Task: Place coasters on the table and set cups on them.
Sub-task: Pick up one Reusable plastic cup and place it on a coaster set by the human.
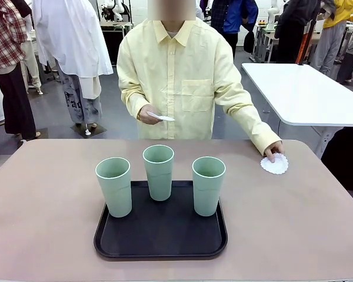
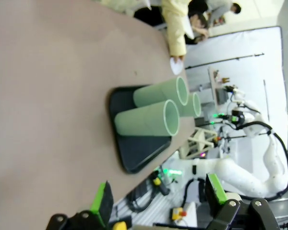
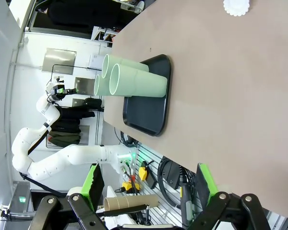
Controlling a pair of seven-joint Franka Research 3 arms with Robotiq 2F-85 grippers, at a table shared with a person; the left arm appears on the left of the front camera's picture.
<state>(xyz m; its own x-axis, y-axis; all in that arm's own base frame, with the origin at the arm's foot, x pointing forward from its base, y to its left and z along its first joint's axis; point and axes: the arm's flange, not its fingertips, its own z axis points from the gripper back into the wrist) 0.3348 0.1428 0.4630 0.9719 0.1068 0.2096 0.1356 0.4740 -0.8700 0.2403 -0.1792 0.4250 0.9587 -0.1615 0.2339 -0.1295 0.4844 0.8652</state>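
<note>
Right gripper (image 3: 149, 175) and left gripper (image 2: 158, 189): both wide open, empty. Three cups (image 3: 134, 85) stand on a tray (image 3: 149, 117) well ahead of each. One coaster (image 3: 236, 6) lies on the tabletop (image 3: 230, 96) farther beyond, a person's hand (image 1: 275, 150) touching it.

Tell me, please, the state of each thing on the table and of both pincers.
Tray: flat on the table.
Cups: upright, empty, on the tray.
Laid coaster: flat on the table, person's fingertips on it.
Held coaster: in the person's other hand, not yet placed.
Left pincer: open, empty.
Right pincer: open, empty.
</note>
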